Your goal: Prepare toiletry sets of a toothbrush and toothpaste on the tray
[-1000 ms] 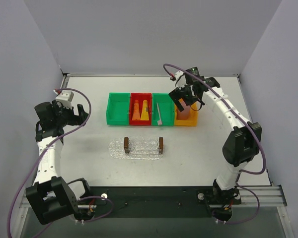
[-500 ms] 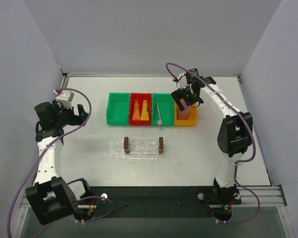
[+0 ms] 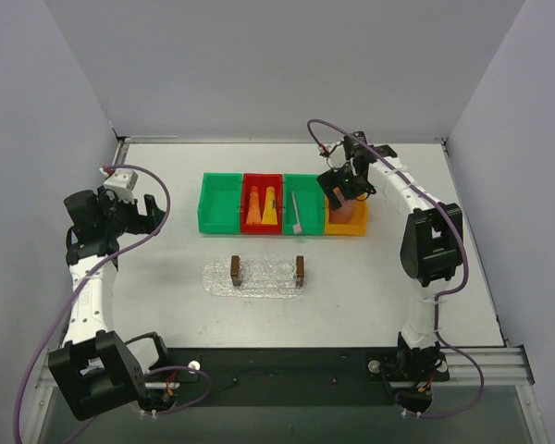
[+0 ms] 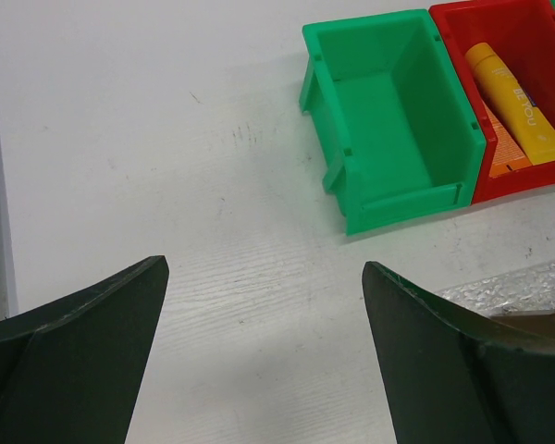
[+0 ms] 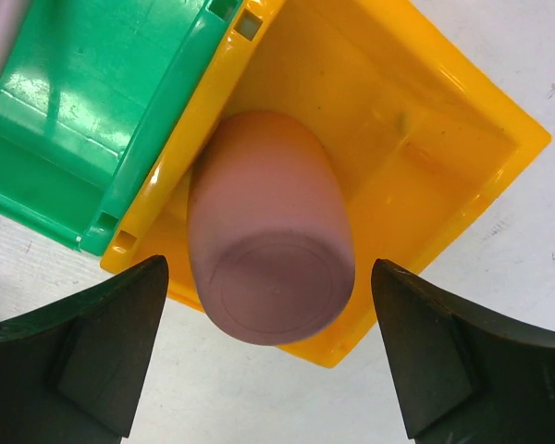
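The toothbrush (image 3: 295, 214) lies in the right green bin (image 3: 302, 215). Two toothpaste tubes (image 3: 262, 206) lie in the red bin (image 3: 263, 204); the yellow-orange one shows in the left wrist view (image 4: 518, 90). The clear tray (image 3: 266, 272) with two brown handle blocks stands on the bare table in front of the bins. My right gripper (image 3: 345, 188) hangs open over the orange bin (image 5: 416, 176), its fingers either side of the pink cup (image 5: 270, 231) without touching it. My left gripper (image 3: 139, 215) is open and empty over bare table at the left.
An empty green bin (image 4: 388, 120) stands at the left end of the bin row. The four bins sit side by side mid-table. Grey walls close the table at the back and both sides.
The right arm has swung in and moved its gripper slightly left and closer over the orange bin and the pink cup. The left arm has not moved.
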`<state>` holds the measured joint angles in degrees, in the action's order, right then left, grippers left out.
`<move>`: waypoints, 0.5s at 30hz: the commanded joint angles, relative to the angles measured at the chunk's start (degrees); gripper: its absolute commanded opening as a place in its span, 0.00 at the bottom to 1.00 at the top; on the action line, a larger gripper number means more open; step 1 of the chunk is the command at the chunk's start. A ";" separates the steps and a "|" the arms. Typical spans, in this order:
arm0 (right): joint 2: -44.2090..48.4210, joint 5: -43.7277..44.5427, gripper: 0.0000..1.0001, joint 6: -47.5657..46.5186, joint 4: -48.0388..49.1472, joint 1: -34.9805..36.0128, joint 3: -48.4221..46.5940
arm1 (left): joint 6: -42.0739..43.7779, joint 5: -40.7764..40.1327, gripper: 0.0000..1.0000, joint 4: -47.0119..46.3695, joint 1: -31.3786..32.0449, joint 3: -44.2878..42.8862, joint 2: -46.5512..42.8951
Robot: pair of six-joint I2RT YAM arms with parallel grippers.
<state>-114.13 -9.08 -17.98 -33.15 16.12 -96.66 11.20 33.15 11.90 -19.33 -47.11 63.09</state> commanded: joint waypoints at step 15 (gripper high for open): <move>0.04 -1.12 0.50 0.40 -0.60 -0.04 -1.51 | 0.75 1.40 0.97 -1.71 -0.36 -1.23 -1.57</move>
<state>-114.93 -9.67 -17.93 -33.15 16.12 -96.66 11.22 33.30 11.88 -19.33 -47.11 62.83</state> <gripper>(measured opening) 0.585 0.975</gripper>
